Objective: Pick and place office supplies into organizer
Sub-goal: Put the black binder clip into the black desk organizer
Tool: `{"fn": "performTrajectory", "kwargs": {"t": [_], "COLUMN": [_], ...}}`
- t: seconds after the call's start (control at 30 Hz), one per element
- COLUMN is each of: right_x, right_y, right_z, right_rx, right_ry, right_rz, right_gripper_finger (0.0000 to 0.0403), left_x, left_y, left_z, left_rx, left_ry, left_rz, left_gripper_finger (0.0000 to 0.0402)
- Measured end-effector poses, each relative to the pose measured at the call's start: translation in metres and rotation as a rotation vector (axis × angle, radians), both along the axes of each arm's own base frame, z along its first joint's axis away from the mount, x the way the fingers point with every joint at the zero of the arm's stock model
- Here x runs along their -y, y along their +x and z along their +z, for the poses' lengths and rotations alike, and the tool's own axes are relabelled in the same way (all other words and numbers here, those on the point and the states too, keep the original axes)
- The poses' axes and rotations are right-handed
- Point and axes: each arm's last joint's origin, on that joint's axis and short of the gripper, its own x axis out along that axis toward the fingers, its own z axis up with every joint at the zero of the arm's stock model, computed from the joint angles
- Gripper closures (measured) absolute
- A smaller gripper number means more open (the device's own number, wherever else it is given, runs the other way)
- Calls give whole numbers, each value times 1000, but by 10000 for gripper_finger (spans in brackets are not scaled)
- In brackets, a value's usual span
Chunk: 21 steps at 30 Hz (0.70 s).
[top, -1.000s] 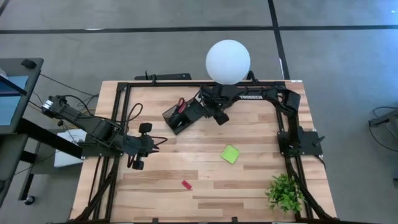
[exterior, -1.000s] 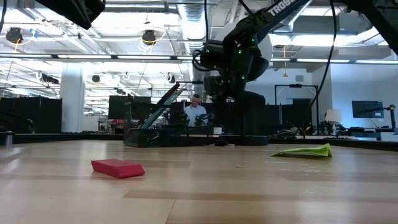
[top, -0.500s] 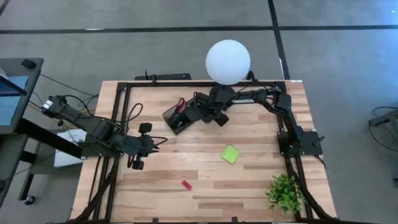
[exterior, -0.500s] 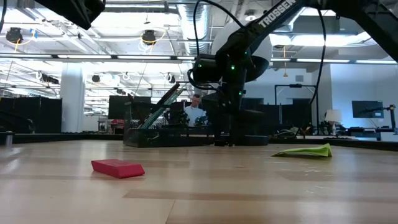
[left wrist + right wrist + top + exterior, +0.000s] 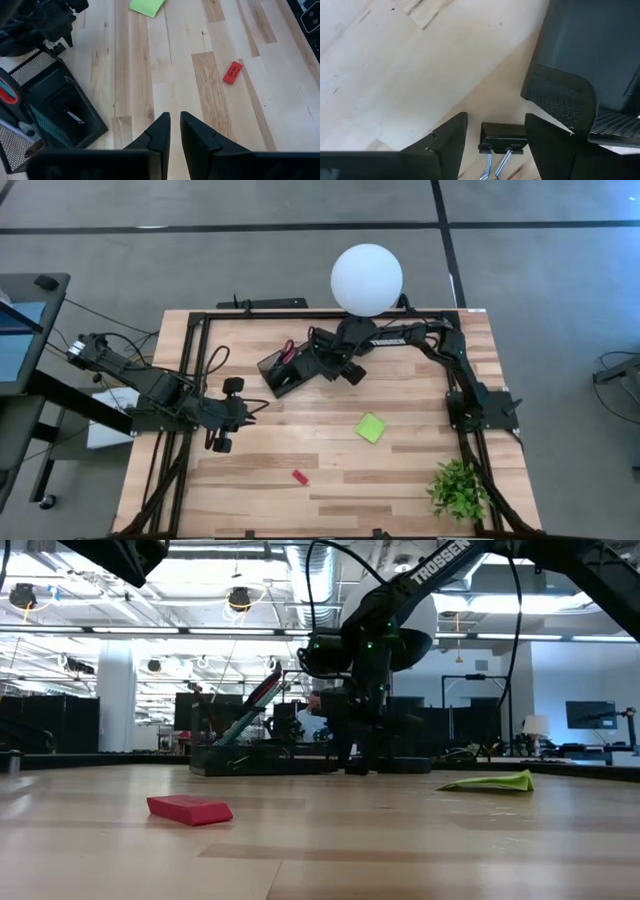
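The black organizer (image 5: 283, 370) stands at the table's far middle and holds red-handled scissors (image 5: 288, 349) and pens (image 5: 255, 705). Just right of it, my right gripper (image 5: 496, 142) points down, open, with a black clip (image 5: 502, 137) lying on the table between its fingers. A lime-green sticky-note pad (image 5: 370, 427) lies mid-table, and a small red piece (image 5: 300, 477) lies nearer the front edge. My left gripper (image 5: 175, 125) waits shut above the table's left part, holding nothing. My right gripper comes from above, a finger on either side of the clip's black body (image 5: 490, 135). A gap shows beside one finger (image 5: 447, 142). The other finger (image 5: 550, 145) is close against the clip and the organizer's mesh corner (image 5: 560, 100); whether it touches either, I cannot tell.
A white globe lamp (image 5: 367, 278) rises at the far edge just behind my right arm. A small green plant (image 5: 458, 488) stands at the near right corner. Bare wood lies between the sticky pad, the red piece and my left gripper.
My right gripper has come down to the table beside the organizer and rolled about its own axis. The organizer has slid a little toward the table's left edge, and its pens now lean differently in the low view.
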Motion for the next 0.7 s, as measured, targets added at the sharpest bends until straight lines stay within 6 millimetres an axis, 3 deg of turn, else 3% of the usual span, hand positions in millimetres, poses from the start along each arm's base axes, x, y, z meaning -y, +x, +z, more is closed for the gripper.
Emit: {"fn": "performTrajectory", "kwargs": {"t": [0.33, 0.7], "right_x": [1, -1], "right_y": [5, 7], "right_z": [7, 10], "right_rx": [-11, -1], "right_ry": [2, 11], "right_rz": [1, -52], "right_gripper_finger": [219, 174], "left_x": [0, 0], "left_y": [0, 0], "left_z": [0, 0], "left_rx": [0, -1], "left_ry": [-1, -1], "left_rz": [1, 2], "left_gripper_finger": [363, 363]}}
